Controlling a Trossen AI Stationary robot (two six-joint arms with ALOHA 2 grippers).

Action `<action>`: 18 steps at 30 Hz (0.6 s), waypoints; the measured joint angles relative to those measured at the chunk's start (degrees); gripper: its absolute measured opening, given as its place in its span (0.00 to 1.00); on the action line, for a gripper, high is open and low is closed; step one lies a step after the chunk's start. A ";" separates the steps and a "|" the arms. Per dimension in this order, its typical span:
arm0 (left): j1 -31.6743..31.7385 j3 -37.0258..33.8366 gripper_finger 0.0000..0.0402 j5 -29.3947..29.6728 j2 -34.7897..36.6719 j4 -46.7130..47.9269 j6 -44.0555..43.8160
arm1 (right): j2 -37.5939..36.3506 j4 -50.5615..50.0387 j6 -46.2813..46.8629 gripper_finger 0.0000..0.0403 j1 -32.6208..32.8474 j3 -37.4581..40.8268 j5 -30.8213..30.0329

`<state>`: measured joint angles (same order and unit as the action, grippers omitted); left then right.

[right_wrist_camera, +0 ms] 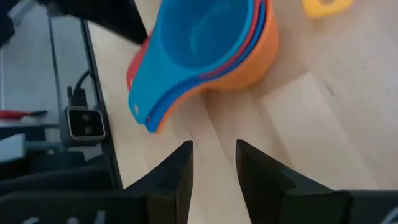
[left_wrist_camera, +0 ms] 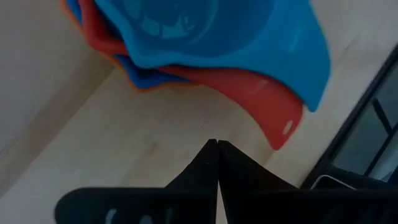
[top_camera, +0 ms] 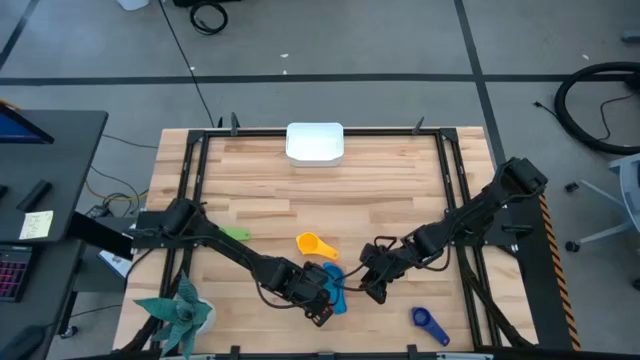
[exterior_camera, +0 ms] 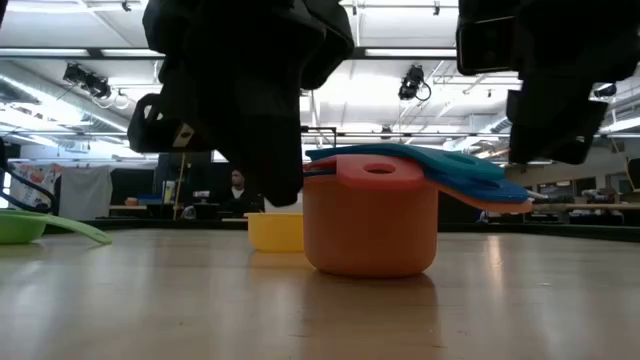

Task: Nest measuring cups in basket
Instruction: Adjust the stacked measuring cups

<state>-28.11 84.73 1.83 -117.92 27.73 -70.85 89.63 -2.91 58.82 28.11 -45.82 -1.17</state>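
A nested stack of measuring cups [top_camera: 336, 295], orange outermost and light blue innermost [right_wrist_camera: 205, 43], stands on the table near the front, its handles [left_wrist_camera: 280, 124] fanned to one side. My left gripper [left_wrist_camera: 216, 144] is shut, its tip just short of those handles. My right gripper [right_wrist_camera: 214, 149] stands open on the stack's right side [top_camera: 372, 292], nothing between its fingers. A yellow cup [top_camera: 315, 245], a green cup [top_camera: 236, 234] and a dark blue cup [top_camera: 430, 325] lie loose on the table. The white basket [top_camera: 315, 142] stands at the far edge.
A potted plant [top_camera: 180, 310] stands at the near left corner. Dark frame rails [top_camera: 455, 190] run along the table's left and right sides. Bare wood lies between the cups and the basket.
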 joint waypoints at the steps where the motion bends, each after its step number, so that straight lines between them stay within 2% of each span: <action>1: 0.07 0.00 0.03 -0.28 -0.28 -0.07 0.18 | 0.98 1.64 -0.03 0.31 -0.08 -0.07 0.84; 5: 0.21 0.02 0.03 -1.28 -1.11 -1.38 1.30 | 5.27 4.69 -0.36 0.31 -0.47 -0.04 2.26; 12: 0.97 0.02 0.03 -2.02 -2.20 -5.44 2.76 | 13.23 11.65 -0.58 0.31 -2.08 -0.02 9.50; 18: 1.99 -0.02 0.03 -2.21 -2.22 -6.11 4.49 | 15.54 18.21 -0.48 0.30 -2.90 -0.04 13.77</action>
<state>-26.11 84.71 -0.37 -120.14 21.63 -66.35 105.16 15.30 58.35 25.21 -45.87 12.60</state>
